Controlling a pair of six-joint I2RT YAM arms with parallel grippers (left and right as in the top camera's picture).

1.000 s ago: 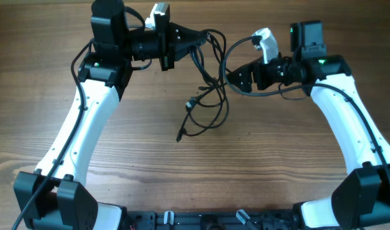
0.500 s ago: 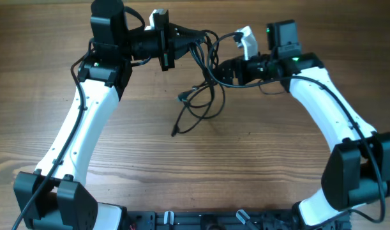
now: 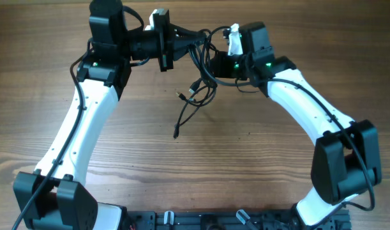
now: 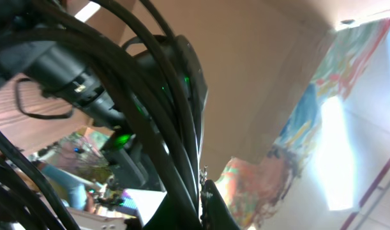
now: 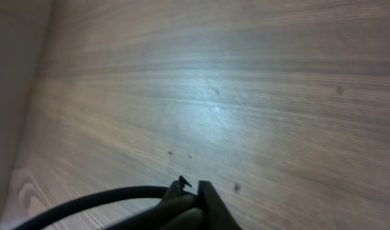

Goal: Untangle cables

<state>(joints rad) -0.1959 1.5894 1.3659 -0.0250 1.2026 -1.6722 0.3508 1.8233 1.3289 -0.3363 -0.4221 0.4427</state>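
Overhead | one tangle of cables | left gripper clamps cables | right gripper clamps cables

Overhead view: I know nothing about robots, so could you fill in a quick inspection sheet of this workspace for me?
Surface: brown wood-grain table, plain.
Job's things: thin black flexible cables in a loose tangle, strung between the two grippers; several loose ends hang towards the table.
Clutter: nothing seen.
Grippers: left gripper shut on the cables; right gripper shut on more than one strand of them.
Cables: thicker black wires run along the white arms, separate from the tangle.
Surroundings: beige wall with a colourful patch in the left wrist view, too blurred to identify.
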